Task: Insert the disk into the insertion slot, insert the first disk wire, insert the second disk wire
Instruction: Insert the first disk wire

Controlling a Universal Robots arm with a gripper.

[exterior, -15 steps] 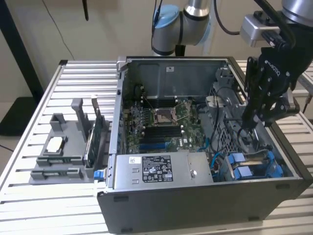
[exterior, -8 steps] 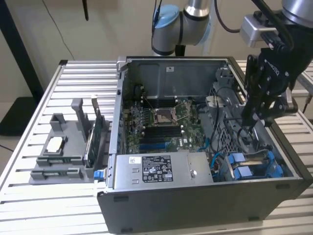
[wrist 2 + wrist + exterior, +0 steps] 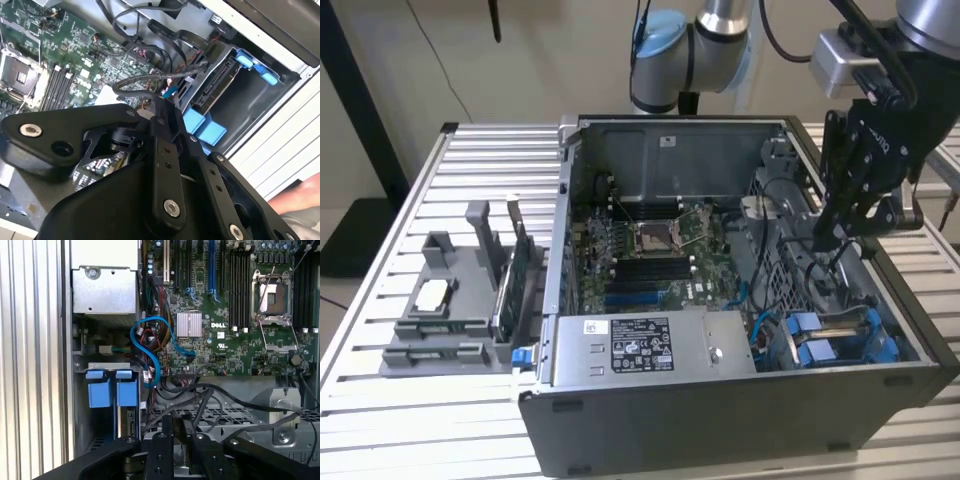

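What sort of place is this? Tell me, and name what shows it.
Probably a robotics lab bench for computer assembly: an open computer case sits on a slatted metal table, a robot arm reaches into it, and a grey parts fixture stands beside it.

Finds the disk [image 3: 218,90] seated on edge inside the insertion slot [image 3: 252,102], grey body dark within the bay, connector edge facing the motherboard side, bright blue carrier frame [image 3: 245,58] at the outer end. Records the slot as a narrow grey metal bay with blue fittings. Notes a black braided wire [image 3: 150,76] arching toward the connector edge; cannot confirm contact
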